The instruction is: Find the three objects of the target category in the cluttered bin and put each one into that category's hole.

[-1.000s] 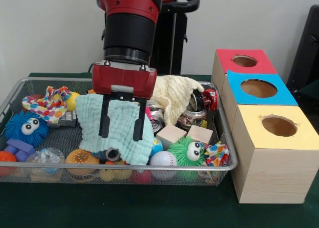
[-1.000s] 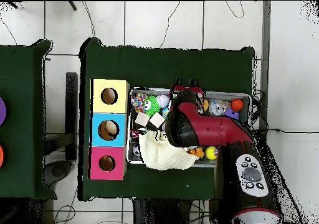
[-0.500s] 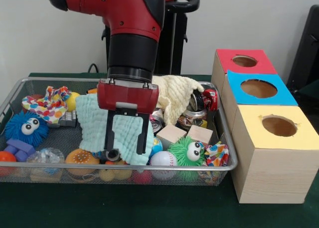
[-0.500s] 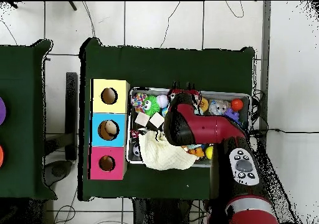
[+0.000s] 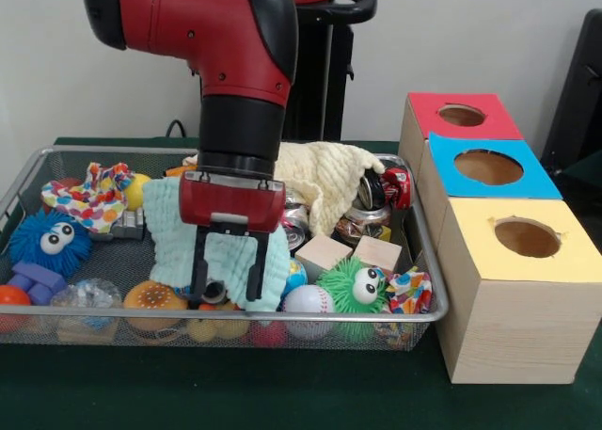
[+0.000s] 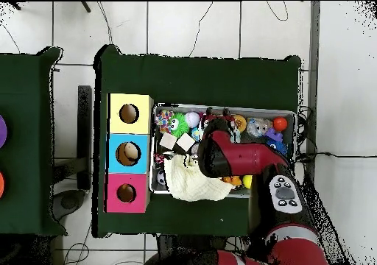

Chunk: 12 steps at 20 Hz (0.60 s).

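The wire mesh bin (image 5: 429, 261) lies on the green table and is full of toys; it also shows in the overhead view (image 6: 221, 106). My gripper (image 5: 227, 285) is open, with its fingertips (image 5: 200, 281) down at the front edge of a pale green cloth (image 5: 169, 232) in the bin's middle. It holds nothing. An orange and tan toy burger shows at the bin's front left; the cloths and my arm (image 6: 221, 155) hide part of the bin. The red-topped box's hole (image 5: 462, 116) is at the far right and empty in view; it also shows in the overhead view (image 6: 126, 193).
A yellow cloth (image 5: 324, 181) lies behind my gripper. A green fuzzy ball (image 5: 356, 287), a baseball (image 5: 308, 300) and two wooden blocks (image 5: 323, 255) sit to its right. A blue fuzzy ball (image 5: 52, 242) is at the left. Blue-topped (image 5: 488, 167) and yellow-topped (image 5: 527, 237) boxes stand nearer.
My gripper has come down and back from the bin's front edge over the pale green cloth. It stays open. The arm has drawn back and covers less of the bin.
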### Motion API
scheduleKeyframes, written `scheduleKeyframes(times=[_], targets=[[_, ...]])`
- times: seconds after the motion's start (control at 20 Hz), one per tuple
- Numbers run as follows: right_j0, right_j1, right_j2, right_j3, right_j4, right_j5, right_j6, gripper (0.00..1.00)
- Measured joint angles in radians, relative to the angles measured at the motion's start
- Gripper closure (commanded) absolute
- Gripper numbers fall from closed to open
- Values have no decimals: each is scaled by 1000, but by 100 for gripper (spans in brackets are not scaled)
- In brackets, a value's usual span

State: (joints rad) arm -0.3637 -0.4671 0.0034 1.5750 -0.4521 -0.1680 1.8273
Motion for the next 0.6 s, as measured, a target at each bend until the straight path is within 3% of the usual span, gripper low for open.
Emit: scheduleKeyframes(times=[0.6], targets=[[-4,77,-47,-2,0,-69,0,0]])
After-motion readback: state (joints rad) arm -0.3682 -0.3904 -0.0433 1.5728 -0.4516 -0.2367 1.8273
